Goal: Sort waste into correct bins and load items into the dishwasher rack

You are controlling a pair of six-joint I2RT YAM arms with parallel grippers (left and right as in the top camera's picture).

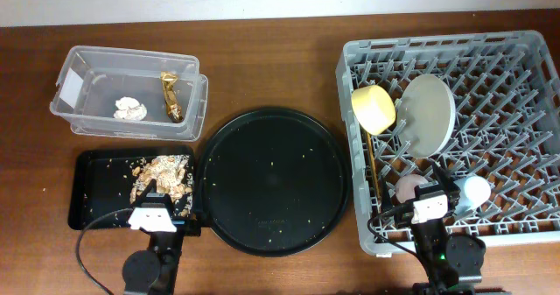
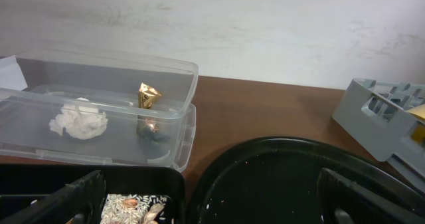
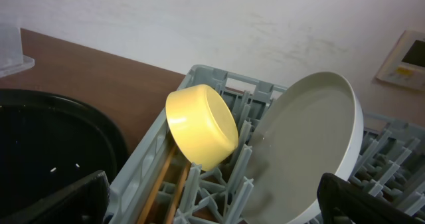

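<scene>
Clear plastic tub [image 1: 131, 55] sits at the far left of the brown wooden table [image 1: 280, 59]. It holds a crumpled white tissue [image 1: 130, 108] and a gold-brown wrapper [image 1: 171, 95], which lie apart from each other. Just in front of it is the shallow black rectangular tray [image 1: 96, 194], with beige-brown food scraps [image 1: 162, 177] heaped at its right end. The left gripper [image 1: 150, 200] is at that tray's near edge by the scraps; its fingers [image 2: 73, 197] are spread wide with nothing between them. The round black tray [image 1: 271, 181] lies in the middle, touching the shallow tray and bearing only a few specks. At the right, the grey dishwasher rack [image 1: 437, 43] holds a yellow bowl [image 1: 373, 108] tipped on its side. A pale grey plate [image 1: 426, 113] leans on edge beside the bowl, and wooden chopsticks [image 1: 374, 165] lie along the left wall. A pink cup [image 1: 409, 188] and a pale blue cup [image 1: 475, 190] sit near the front. The right gripper [image 1: 433, 195] is between the cups, fingers [image 3: 63, 201] wide apart and empty.
</scene>
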